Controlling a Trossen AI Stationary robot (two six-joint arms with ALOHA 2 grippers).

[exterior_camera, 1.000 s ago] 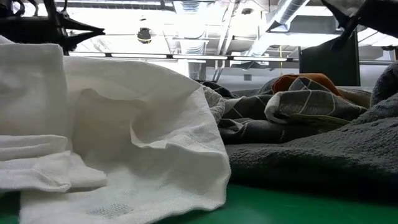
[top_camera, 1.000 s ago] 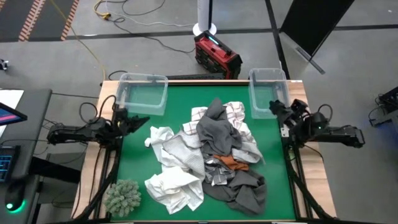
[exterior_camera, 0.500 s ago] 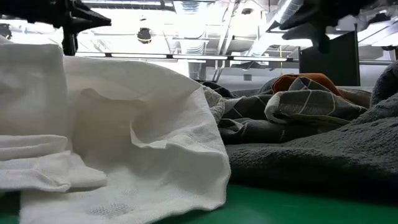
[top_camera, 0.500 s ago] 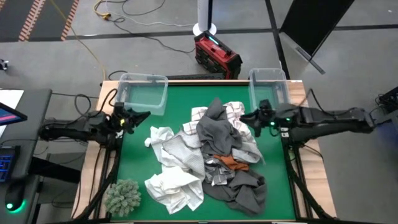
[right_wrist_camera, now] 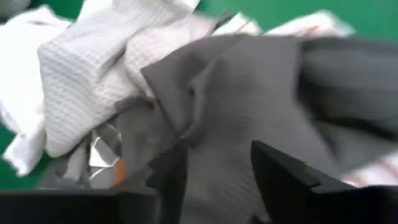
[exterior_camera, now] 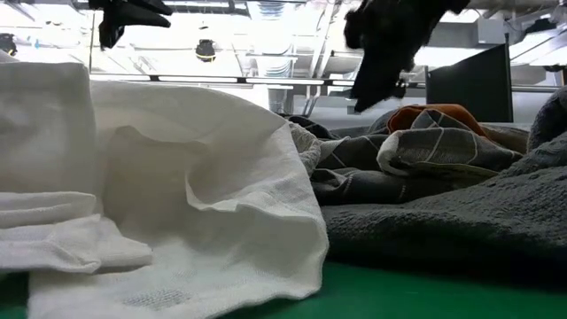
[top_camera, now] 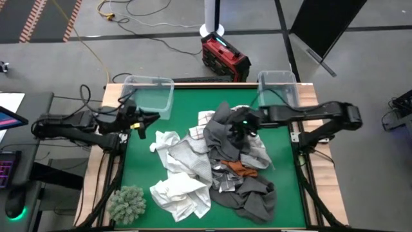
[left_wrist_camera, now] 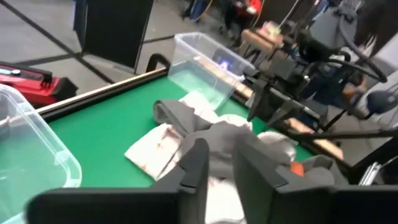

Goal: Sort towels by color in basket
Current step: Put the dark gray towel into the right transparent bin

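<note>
A green table (top_camera: 141, 167) with two clear bins (top_camera: 149, 96) at its far corners is seen. The towels (top_camera: 215, 161) are heaped at its middle, a grey towel (top_camera: 225, 132) uppermost. The right gripper (top_camera: 239, 129), fingers spread, is positioned directly over that towel and is judged nearer. The left gripper (top_camera: 143, 119), fingers slightly parted, is held near the left edge.

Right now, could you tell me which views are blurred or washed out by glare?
Right wrist view: motion-smeared, the dark grey towel streaked. Low view: ceiling lights blow out the background, so both arms are silhouettes; the near white towel is sharp. High view: evenly lit. Left wrist view: slightly soft.
</note>
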